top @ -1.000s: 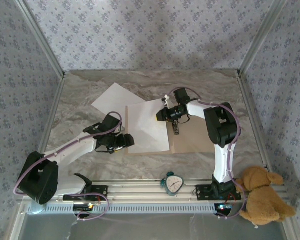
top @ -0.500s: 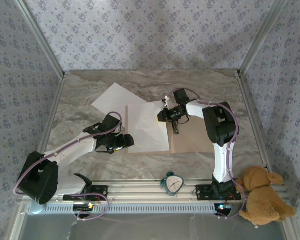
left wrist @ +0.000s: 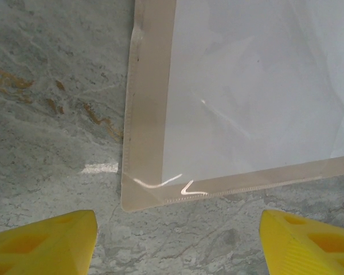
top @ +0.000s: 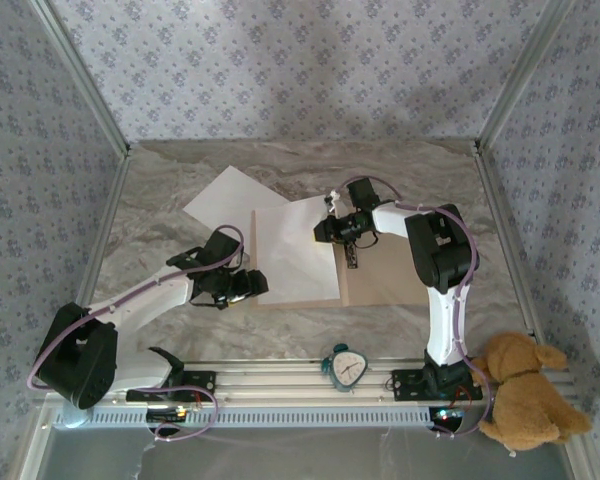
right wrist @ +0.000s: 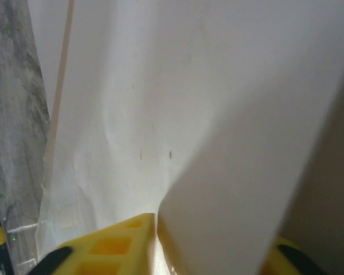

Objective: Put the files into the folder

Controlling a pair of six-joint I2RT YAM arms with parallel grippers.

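Seemingly right claw (top: 321,232) parted around sheet (right wrist: 160,114) edge, left claw (left wrist: 178,243) spread near folder (left wrist: 152,86) corner

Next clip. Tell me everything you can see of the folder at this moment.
The folder is flat tan-brown card, lying open on the marble table between the arms. Its right half is bare. A white sheet covers the left half, leaving a tan border at the near-left corner, which looks glossy. A small dark clip sits along the spine. The right gripper's fingers are parted around the sheet's edge over the spine.
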